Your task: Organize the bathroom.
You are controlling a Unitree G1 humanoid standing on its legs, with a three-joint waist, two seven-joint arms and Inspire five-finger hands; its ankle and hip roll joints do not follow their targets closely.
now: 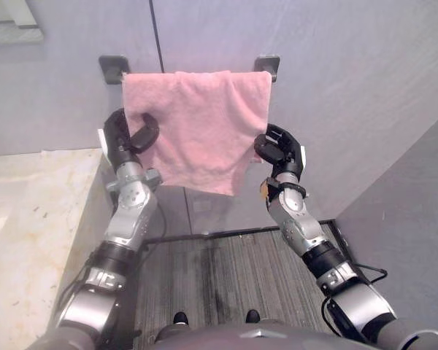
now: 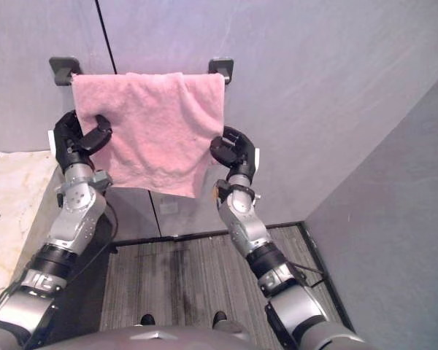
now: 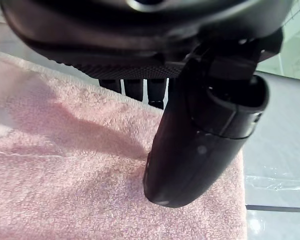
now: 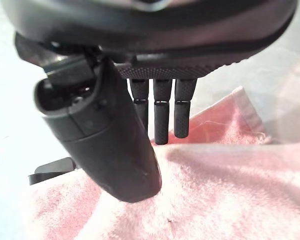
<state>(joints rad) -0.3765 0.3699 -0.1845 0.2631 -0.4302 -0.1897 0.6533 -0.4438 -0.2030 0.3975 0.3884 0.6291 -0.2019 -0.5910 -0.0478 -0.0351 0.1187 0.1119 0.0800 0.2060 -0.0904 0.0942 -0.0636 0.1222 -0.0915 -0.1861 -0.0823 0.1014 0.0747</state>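
- Pink towel (image 1: 197,124) hangs over the wall bar, between my hands.
- Left hand (image 1: 128,137) and right hand (image 1: 277,149) each pinch a side edge.
- Uneven tugging could drag it off sideways, I reckon.

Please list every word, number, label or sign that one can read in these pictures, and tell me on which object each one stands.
There is no readable text.
pink towel: plain cloth, no tag or print visible.
wall brackets: plain black, no marking.
grey wall: bare panels.
left hand and right hand: no legible marking.
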